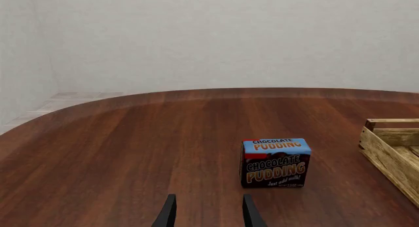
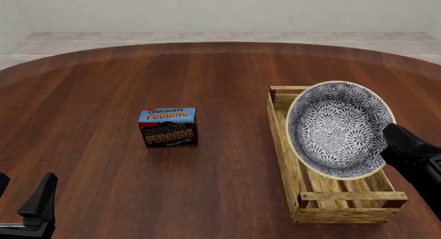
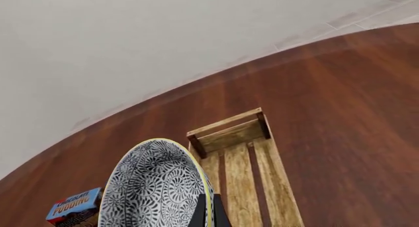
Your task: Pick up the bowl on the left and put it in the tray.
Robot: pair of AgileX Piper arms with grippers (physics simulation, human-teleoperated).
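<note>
The bowl (image 2: pixel 337 128), blue-grey floral inside with a cream rim, hangs steeply tilted above the tray (image 2: pixel 281 141), its inside facing the front camera. My right gripper (image 2: pixel 386 142) is shut on the bowl's right rim. In the right wrist view the bowl (image 3: pixel 157 188) fills the lower left, its rim pinched between the fingers of my right gripper (image 3: pixel 208 214), and the light-wood slatted tray (image 3: pixel 226 125) lies beyond and below it. My left gripper (image 2: pixel 20 197) rests at the near left edge, open and holding nothing; in its own view the left gripper (image 1: pixel 208 214) shows two spread fingertips.
A chocolate pudding box (image 2: pixel 168 127) stands upright on the round wooden table (image 2: pixel 206 187), left of the tray. The box (image 1: pixel 275 163) is ahead of my left gripper, with the tray's end (image 1: pixel 393 148) to its right. The table's far edge meets a tiled floor.
</note>
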